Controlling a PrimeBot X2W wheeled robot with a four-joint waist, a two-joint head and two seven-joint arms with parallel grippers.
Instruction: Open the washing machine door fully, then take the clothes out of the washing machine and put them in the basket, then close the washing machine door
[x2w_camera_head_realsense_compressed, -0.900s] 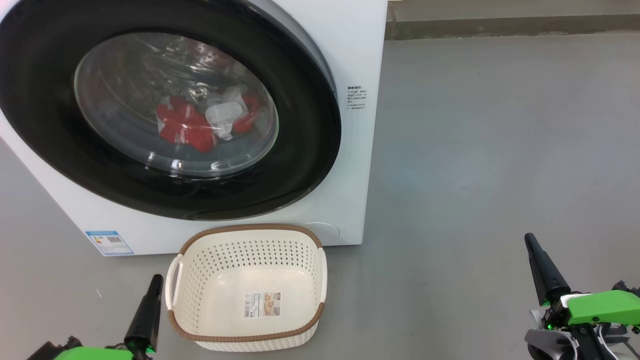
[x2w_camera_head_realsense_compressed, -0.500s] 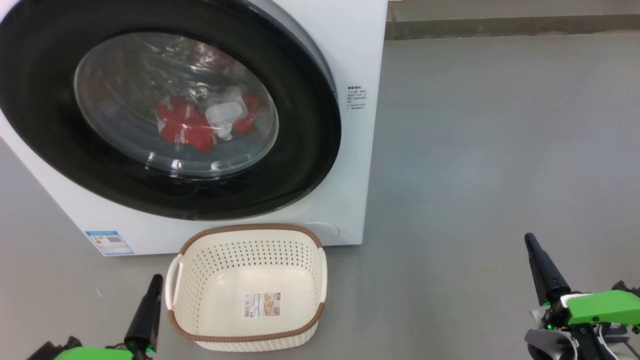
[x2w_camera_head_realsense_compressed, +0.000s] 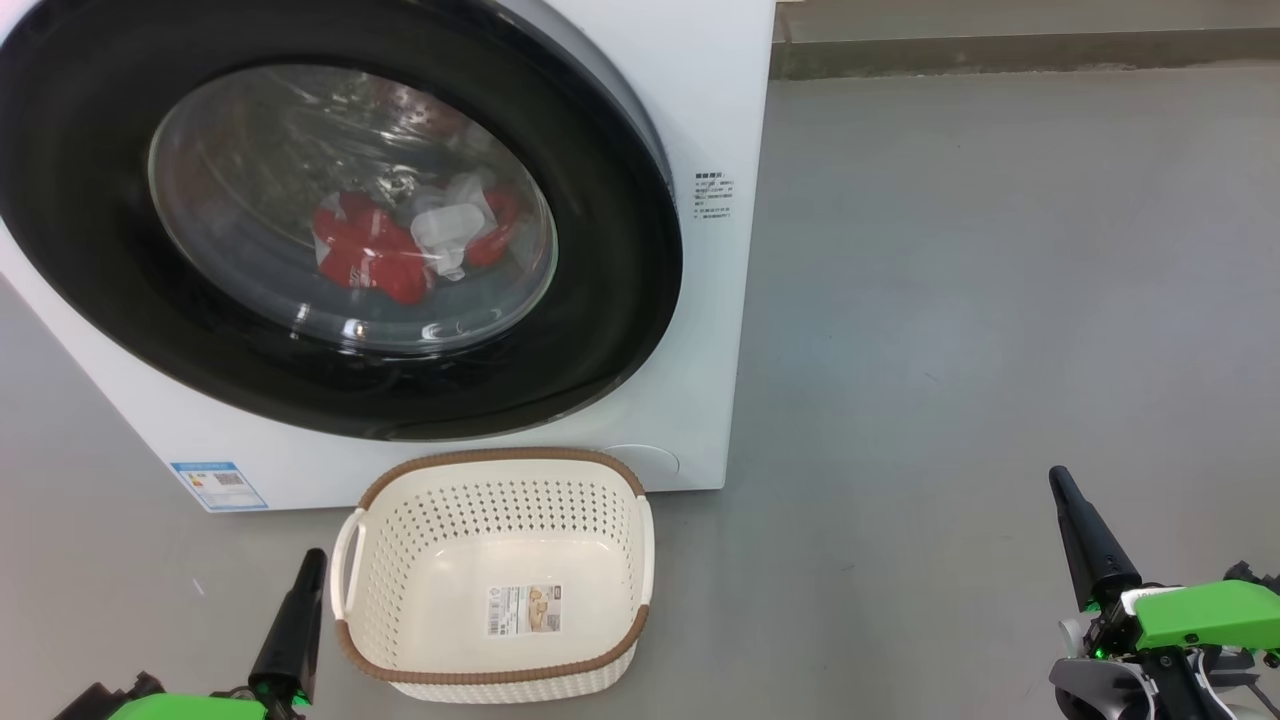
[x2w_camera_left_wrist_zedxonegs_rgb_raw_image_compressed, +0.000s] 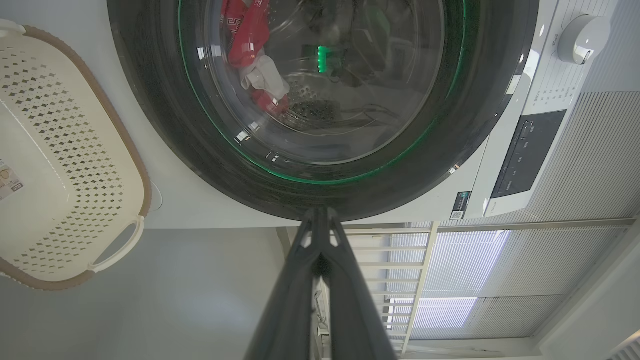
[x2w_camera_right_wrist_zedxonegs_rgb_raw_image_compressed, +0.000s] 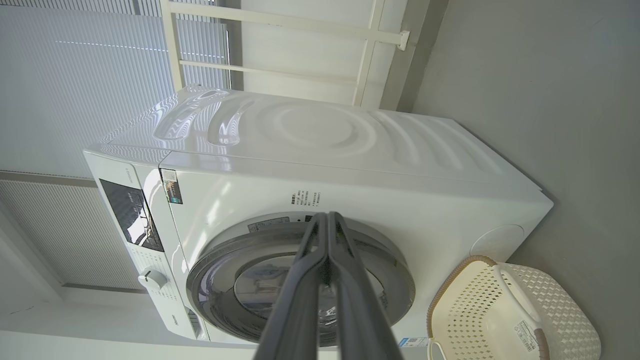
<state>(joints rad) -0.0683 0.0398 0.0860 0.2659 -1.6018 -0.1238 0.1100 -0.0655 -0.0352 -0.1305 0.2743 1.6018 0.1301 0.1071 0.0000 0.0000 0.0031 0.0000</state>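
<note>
Head view: the washing machine (x2w_camera_head_realsense_compressed: 700, 90) stands on the grey floor (x2w_camera_head_realsense_compressed: 950, 300), and the washing machine door (x2w_camera_head_realsense_compressed: 620, 300) sits flat against its front, closed. Through the glass window, the clothes (x2w_camera_head_realsense_compressed: 375, 255) lie low in the drum: a red bundle with a white piece lying against its right side. A small blue sticker (x2w_camera_head_realsense_compressed: 218, 485) marks the machine's lower left corner. The basket (x2w_camera_head_realsense_compressed: 500, 458) rests on the floor just in front of the machine, below the door. It holds no clothes, and a paper label (x2w_camera_head_realsense_compressed: 523, 608) shows on its base. The left fingers (x2w_camera_head_realsense_compressed: 300, 610) rise at the lower left, just beside the basket's handle, pressed together and grasping nothing. The right fingers (x2w_camera_head_realsense_compressed: 1085, 545) stand at the lower right, well apart from the basket, likewise clenched on nothing.

Left wrist view: the two dark fingers meet at their tips, pointing at the door's black rim. The red and white clothes show behind the glass. The basket lies at the left edge, and a round dial (x2w_camera_left_wrist_zedxonegs_rgb_raw_image_compressed: 582, 32) and a dark control panel (x2w_camera_left_wrist_zedxonegs_rgb_raw_image_compressed: 525, 155) are at the right.

Right wrist view: the fingers are pinched together and aimed at the shut door. The basket sits at the lower right.
</note>
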